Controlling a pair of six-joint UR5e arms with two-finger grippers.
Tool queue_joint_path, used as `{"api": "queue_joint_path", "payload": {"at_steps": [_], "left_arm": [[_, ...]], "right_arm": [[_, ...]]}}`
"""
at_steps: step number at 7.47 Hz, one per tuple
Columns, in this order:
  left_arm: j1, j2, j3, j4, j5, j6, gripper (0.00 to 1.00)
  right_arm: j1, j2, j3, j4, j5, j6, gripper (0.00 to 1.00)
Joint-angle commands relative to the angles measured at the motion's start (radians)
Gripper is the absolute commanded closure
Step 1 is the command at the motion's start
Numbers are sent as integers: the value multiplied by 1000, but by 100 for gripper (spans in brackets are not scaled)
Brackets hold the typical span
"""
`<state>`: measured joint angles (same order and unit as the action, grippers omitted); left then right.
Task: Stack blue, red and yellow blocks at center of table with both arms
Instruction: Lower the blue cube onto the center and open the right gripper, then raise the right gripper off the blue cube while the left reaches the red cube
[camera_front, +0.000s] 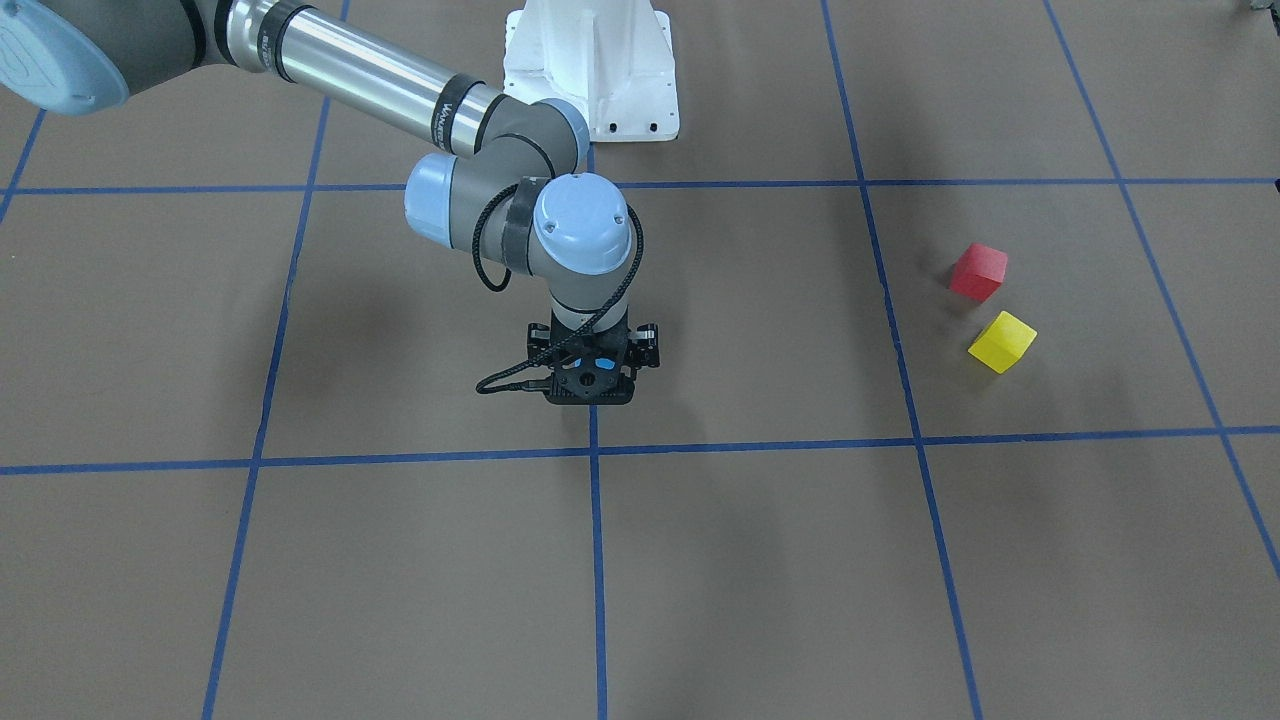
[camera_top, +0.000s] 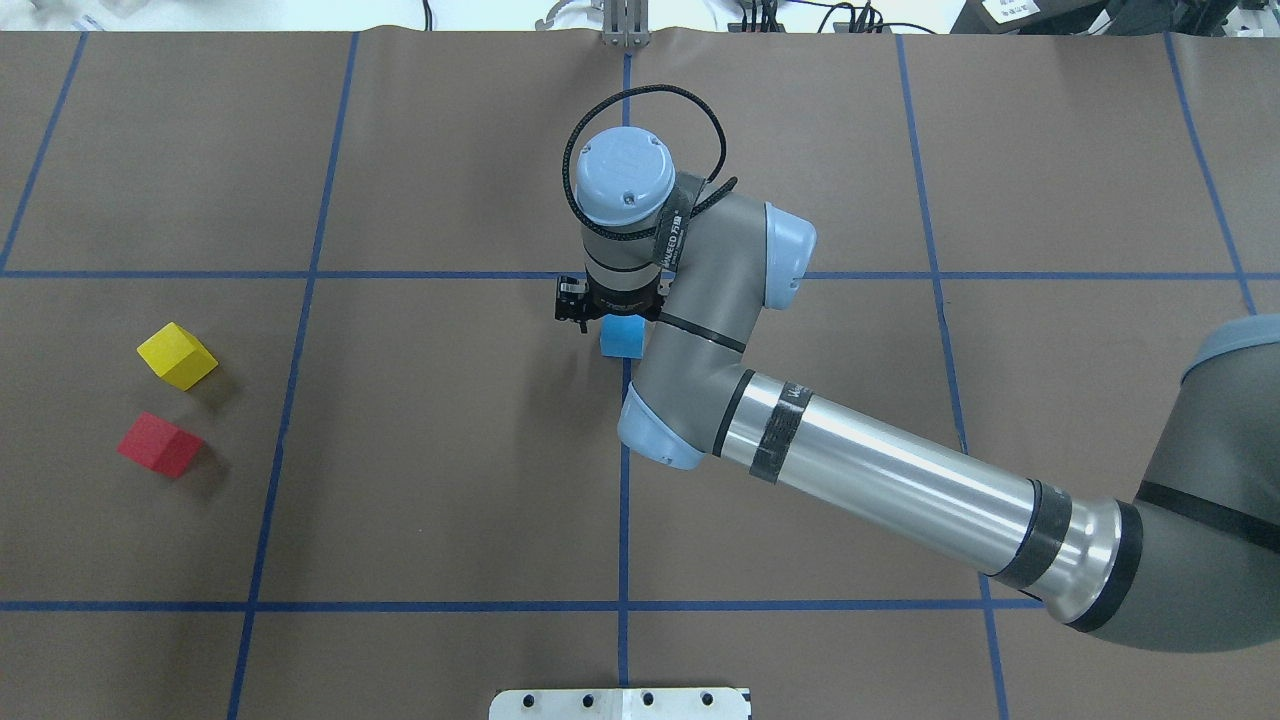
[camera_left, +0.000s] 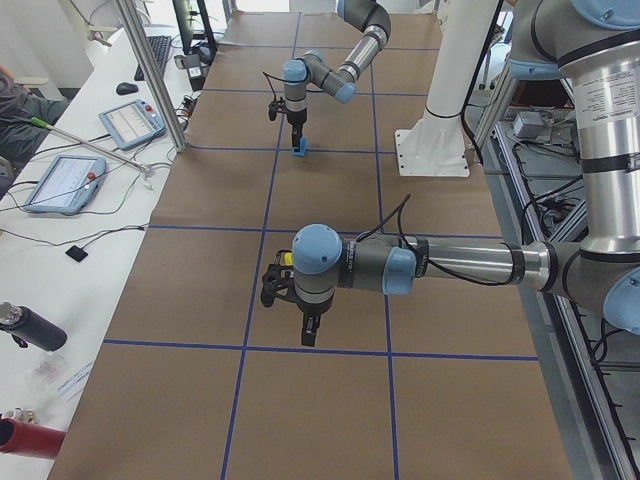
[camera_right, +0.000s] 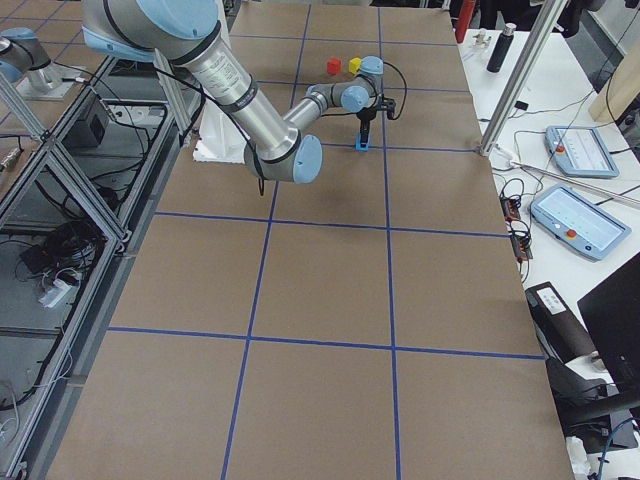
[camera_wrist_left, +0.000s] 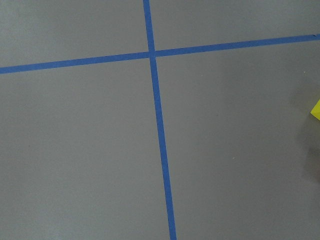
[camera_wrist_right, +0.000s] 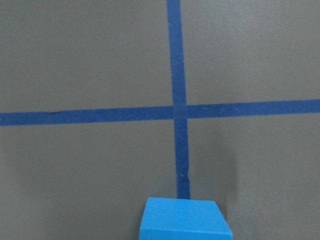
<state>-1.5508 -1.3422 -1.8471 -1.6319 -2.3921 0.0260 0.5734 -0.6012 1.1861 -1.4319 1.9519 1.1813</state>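
Front-facing view: the right hand (camera_front: 592, 365) stands low at the bench (camera_front: 760, 560) centre. The red block (camera_front: 978, 272) and yellow block (camera_front: 1002, 341) lie close together at 3 o'clock.

Overhead view: the blue block (camera_top: 621, 336) is seen at the hand's 6 o'clock. Whether it is gripped cannot be told.

Left view: the left hand (camera_left: 308, 328) hangs above the bench, state not determinable.

Step judged: base-block placement. A straight lift is called for next.

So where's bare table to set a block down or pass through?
Bare: the brown taped table between the light blue cube and the red cube, and the squares on the operators' side. Crowded: by the centre crossing, where the right gripper sits over the blue cube; the yellow cube lies close beside the red.
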Motion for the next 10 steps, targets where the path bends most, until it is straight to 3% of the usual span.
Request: {"api": "queue_joint_path", "payload": {"at_steps": [1,2,3,4,5,6,7,10], "left_arm": [[11,-17,-4,-20,-50,-100,0],[100,-26,-3,-130,-42,-252,0],[215,-29,-1,-246,-27,-444,14],[327,-28,-1,-355,47,-493,11],[415,-29,-3,-417,106,-497,4],[501,-34,-7,-431,157,-503,1],[591,-40,-38,-431,265,-503,0],[766,-86,-34,-437,294,-592,1]], "right_arm": [[57,-21,97,-11,62,-9,0],[106,-81,201,-36,138,-3,0],[124,-229,375,-47,143,-5,0],[152,-391,529,-44,144,-11,0],[180,-482,602,-44,147,-15,0],[189,-529,618,-44,137,-15,0],[195,-575,618,-42,131,-23,0],[232,-681,626,-32,133,-212,0]]}}
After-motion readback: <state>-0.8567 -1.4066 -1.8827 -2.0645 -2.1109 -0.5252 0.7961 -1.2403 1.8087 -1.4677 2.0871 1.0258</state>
